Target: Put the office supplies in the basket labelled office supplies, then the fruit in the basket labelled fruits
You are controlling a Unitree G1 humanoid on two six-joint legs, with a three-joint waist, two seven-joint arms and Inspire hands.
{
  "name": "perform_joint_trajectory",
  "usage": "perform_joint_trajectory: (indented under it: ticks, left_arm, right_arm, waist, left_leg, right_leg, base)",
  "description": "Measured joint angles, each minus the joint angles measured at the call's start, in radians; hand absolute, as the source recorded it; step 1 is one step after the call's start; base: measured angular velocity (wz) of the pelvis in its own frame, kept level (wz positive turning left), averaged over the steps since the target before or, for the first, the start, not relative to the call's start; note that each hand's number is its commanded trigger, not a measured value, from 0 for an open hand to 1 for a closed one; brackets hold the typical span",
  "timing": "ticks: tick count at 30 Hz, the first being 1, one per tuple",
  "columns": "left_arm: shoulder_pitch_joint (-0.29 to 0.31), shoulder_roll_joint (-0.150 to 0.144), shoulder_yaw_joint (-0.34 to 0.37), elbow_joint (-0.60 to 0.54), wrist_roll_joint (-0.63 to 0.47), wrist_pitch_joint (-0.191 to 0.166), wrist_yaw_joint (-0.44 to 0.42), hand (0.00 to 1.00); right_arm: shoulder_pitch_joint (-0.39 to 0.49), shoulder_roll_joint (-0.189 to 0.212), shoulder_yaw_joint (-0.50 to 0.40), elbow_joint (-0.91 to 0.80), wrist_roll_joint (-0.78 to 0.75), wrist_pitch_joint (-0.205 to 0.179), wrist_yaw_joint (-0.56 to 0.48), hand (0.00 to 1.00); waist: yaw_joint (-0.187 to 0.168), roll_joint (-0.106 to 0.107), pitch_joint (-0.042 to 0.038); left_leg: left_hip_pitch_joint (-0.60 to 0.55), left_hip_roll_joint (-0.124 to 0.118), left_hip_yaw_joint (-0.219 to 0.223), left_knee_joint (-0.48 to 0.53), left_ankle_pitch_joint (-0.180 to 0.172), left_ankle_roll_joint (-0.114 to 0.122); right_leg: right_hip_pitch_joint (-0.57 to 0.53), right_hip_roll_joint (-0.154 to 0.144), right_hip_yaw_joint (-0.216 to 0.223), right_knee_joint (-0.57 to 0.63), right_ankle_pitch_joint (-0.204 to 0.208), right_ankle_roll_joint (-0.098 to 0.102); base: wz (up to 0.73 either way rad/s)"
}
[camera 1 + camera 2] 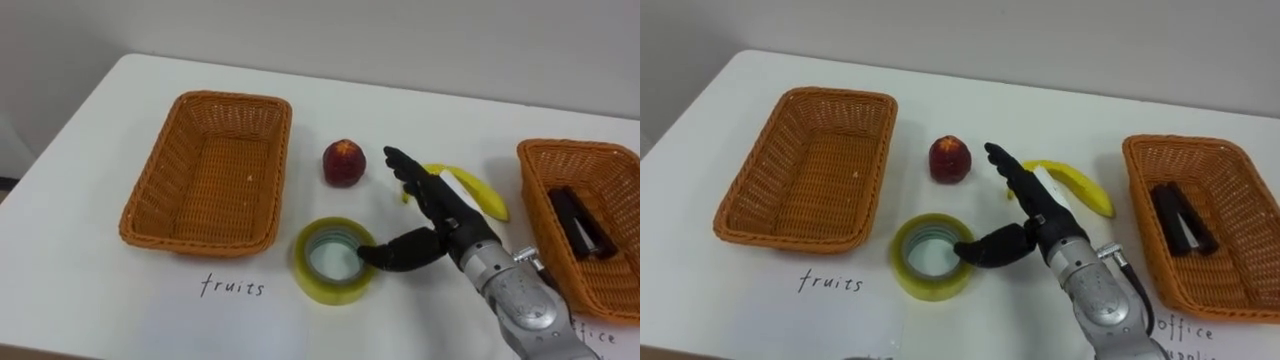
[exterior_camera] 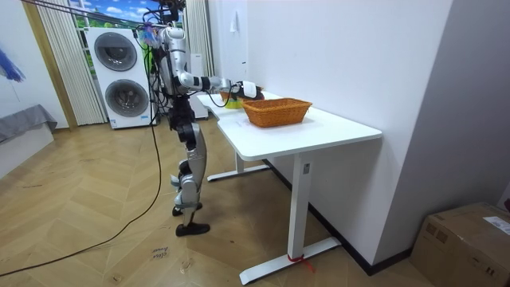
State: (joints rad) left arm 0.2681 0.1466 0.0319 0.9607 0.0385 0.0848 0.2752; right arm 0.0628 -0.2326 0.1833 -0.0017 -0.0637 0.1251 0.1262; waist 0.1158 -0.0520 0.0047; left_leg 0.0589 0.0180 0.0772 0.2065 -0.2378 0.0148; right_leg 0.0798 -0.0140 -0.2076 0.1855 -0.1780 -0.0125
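Right hand [image 1: 445, 222]: over the white surface [image 1: 90, 300]; fingers [image 1: 405, 168] straight and apart, gripping nothing; thumb tip lay against the rim of the tape roll [image 1: 330, 290].
Tape roll: yellow, flat on the surface, just left of the fingers and nearer the robot.
Red fruit [image 1: 344, 162]: just left of the fingertips, not touching.
Banana [image 1: 480, 192]: just right of the fingers, partly hidden behind them.
Fruits basket [image 1: 160, 180]: well left of the fingers, beyond the red fruit.
Office basket [image 1: 540, 190]: well right of the fingers; held a black office item [image 1: 580, 222].

We see a white table [image 1: 90, 300] carrying a left basket [image 1: 160, 170] at centre left, a right basket [image 1: 535, 190] at the right edge, and between them a red apple [image 1: 343, 162], a banana [image 1: 478, 190] and, lower centre, a yellow tape roll [image 1: 333, 292].
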Motion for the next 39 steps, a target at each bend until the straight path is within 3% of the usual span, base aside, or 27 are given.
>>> perform_joint_trajectory:
  ticks: [17, 23, 32, 39]
  left_arm:
    - [0.045, -0.006, 0.004, -0.063, -0.005, 0.035, 0.000, 0.00]
    - [0.042, -0.008, 0.004, -0.068, -0.003, 0.043, 0.000, 0.00]
    - [0.048, -0.009, 0.004, -0.068, -0.002, 0.086, -0.001, 0.00]
    - [0.051, -0.014, 0.010, -0.070, 0.000, 0.118, -0.008, 0.00]
  right_arm:
    - [-0.073, 0.004, 0.001, 0.119, -0.006, 0.000, -0.029, 0.00]
    - [-0.086, 0.036, 0.001, 0.150, -0.029, 0.000, -0.076, 0.00]
    - [-0.093, 0.041, 0.005, 0.180, -0.029, -0.001, -0.122, 0.00]
    - [-0.149, 0.041, 0.030, 0.226, -0.137, 0.045, -0.081, 0.00]
  waist:
    - [0.028, -0.016, -0.0010]
    - [0.031, -0.017, -0.0020]
    - [0.032, -0.017, -0.0018]
    - [0.032, -0.022, -0.0009]
  left_leg:
    - [0.002, -0.001, -0.009, -0.001, 0.001, -0.001]
    - [0.001, -0.003, -0.024, 0.001, 0.001, 0.000]
    - [-0.002, -0.013, -0.041, 0.003, 0.005, 0.005]
    - [-0.014, -0.016, -0.051, 0.027, 0.003, 0.007]
  right_leg:
    - [0.004, -0.002, -0.014, 0.000, 0.000, 0.000]
    - [0.007, -0.003, -0.025, 0.000, 0.000, 0.000]
    - [0.014, -0.013, -0.048, 0.000, -0.002, 0.003]
    - [0.021, -0.017, -0.071, 0.000, -0.002, 0.004]
  base:
    - [0.00]
    - [0.03]
    - [0.06]
    - [0.08]
